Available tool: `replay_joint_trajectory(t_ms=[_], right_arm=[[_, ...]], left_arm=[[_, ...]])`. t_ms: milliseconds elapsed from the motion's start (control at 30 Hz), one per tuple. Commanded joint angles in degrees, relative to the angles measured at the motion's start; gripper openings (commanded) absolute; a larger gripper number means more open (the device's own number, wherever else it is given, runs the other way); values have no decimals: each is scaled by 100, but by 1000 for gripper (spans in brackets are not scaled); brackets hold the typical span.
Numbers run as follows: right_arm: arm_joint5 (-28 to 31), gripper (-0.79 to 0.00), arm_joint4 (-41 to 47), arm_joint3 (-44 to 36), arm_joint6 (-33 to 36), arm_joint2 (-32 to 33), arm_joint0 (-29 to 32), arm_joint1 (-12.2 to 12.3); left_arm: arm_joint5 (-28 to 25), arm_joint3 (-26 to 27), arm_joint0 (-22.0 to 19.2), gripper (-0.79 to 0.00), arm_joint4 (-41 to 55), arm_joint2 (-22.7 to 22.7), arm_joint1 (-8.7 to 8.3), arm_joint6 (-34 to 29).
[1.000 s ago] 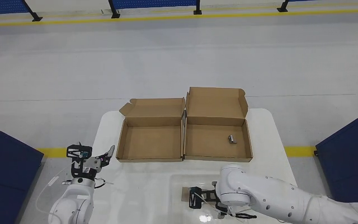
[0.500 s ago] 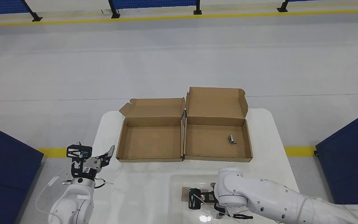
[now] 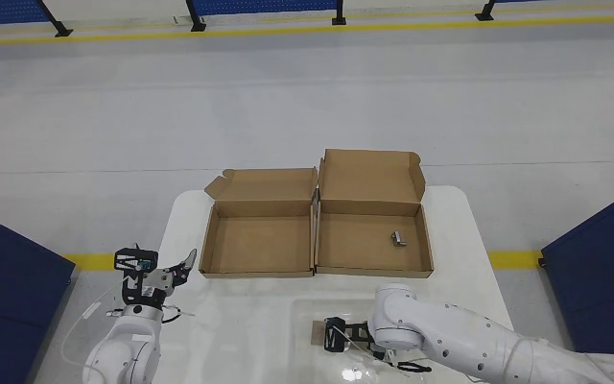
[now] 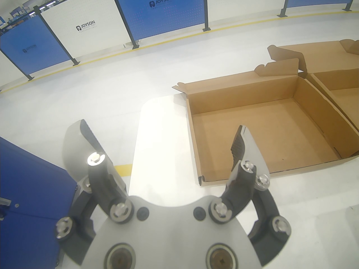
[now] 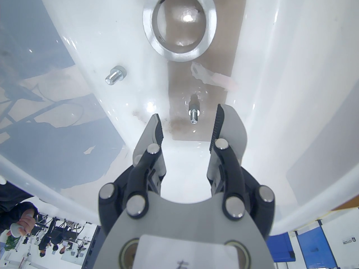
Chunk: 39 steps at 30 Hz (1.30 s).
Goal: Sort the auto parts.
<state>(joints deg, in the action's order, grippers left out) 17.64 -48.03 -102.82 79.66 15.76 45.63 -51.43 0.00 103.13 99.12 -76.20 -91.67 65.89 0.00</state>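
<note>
Where the right gripper (image 5: 187, 112) gapes, a bolt (image 5: 193, 112) lies close by.

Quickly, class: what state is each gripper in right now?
Left gripper: open, holding nothing.
Right gripper: open, holding nothing; a small bolt lies by its fingertips.

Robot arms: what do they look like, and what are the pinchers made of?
The left arm and right arm have smooth, rounded white shells; thin pale cables loop beside the left one. The left gripper and right gripper match: silver fingers with black ribbed pads, black links with round silver bolts.
</note>
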Motion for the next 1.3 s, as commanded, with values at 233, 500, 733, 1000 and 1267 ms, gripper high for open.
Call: replay_joint_trajectory(t_ms=[233,500,733,1000,1267], right_arm=[[31,-474,-64,93,-3,96,84,-37],[69,-570,-130,193,-14,150,147,-91],[88,-785,-85,267,-6,228,201,-127],[53,-785,165,-341,519,610,283,66],[27,-785,233,-514,661,688,297,111]], left_arm=[[0,0,0,0,0,0,0,0],[0,0,0,0,0,0,0,0],[0,0,0,0,0,0,0,0],[0,0,0,0,0,0,0,0],[0,0,0,0,0,0,0,0]])
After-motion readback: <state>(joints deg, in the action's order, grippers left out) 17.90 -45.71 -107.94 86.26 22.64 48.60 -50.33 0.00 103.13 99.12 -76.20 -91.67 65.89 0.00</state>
